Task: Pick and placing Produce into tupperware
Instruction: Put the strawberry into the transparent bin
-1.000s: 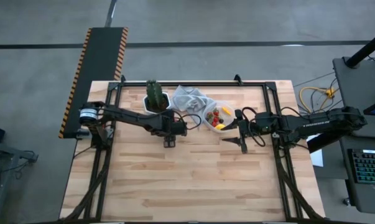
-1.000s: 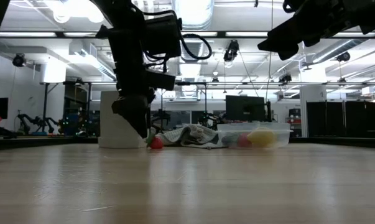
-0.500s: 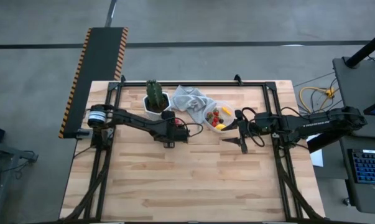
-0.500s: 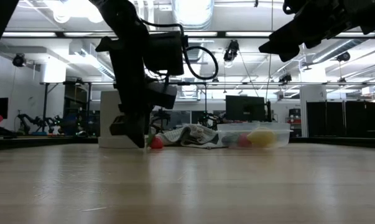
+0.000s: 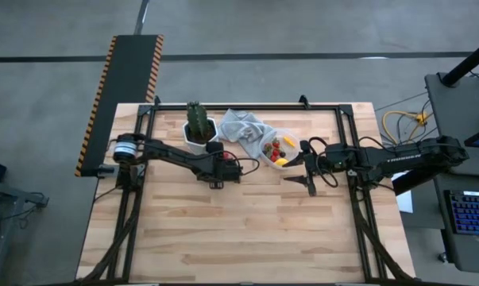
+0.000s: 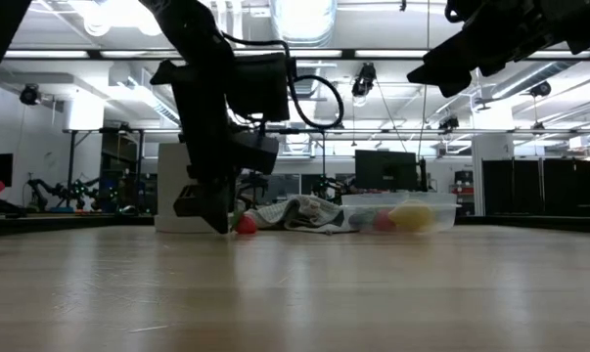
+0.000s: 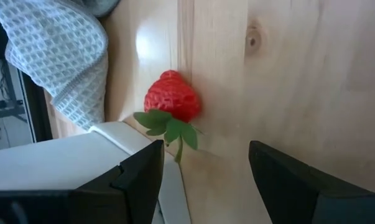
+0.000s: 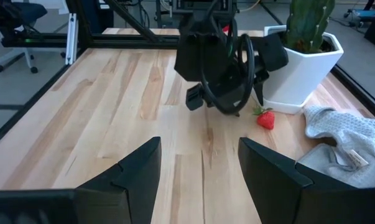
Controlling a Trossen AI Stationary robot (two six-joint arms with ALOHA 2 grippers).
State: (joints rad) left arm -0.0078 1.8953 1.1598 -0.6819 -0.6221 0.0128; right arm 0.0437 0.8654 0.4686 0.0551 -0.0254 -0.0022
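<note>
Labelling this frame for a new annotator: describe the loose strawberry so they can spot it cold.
Find the white pot holding the cactus at the table's far edge. The strawberry lies on bare wood right beside that pot, between it and the grey cloth, in front of the open left gripper. It is the only red piece outside the tupperware.

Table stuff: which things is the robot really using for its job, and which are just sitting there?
For the job:
- strawberry on the wood beside the pot
- tupperware with produce in it
- left gripper, open, near the strawberry

Just sitting there:
- cactus in its white pot
- grey cloth
</note>
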